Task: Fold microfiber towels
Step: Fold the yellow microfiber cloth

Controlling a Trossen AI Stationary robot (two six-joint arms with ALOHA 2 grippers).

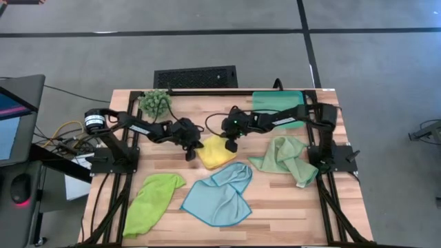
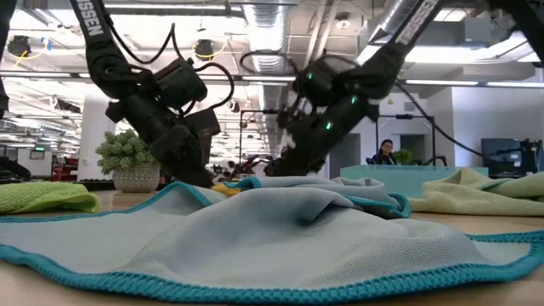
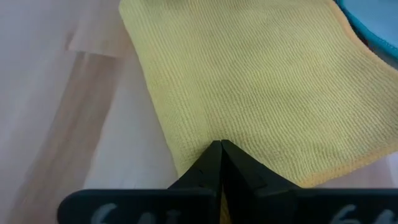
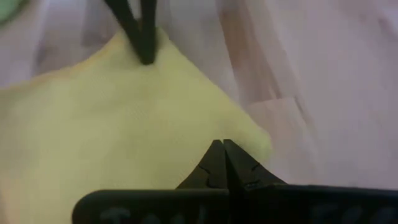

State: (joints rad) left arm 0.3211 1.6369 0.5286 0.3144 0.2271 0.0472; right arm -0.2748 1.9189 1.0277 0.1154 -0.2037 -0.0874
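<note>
Near the middle of the tabletop (image 1: 275,207), the left gripper (image 1: 190,153) and right gripper (image 1: 231,145) hold shut fingers on neighbouring corners of the yellow towel (image 1: 215,153). From the low view the light blue towel (image 2: 272,238) hides nearly all of it. Whether either pair actually pinches cloth cannot be made out.

Yellow towel (image 1: 216,153) flat-ish at tabletop centre. Light blue towel (image 1: 219,195) just in front of it, rumpled (one corner folded over). Lime green towel (image 1: 153,200) bunched front-left. Pale sage towel (image 1: 287,158) crumpled at right.
</note>
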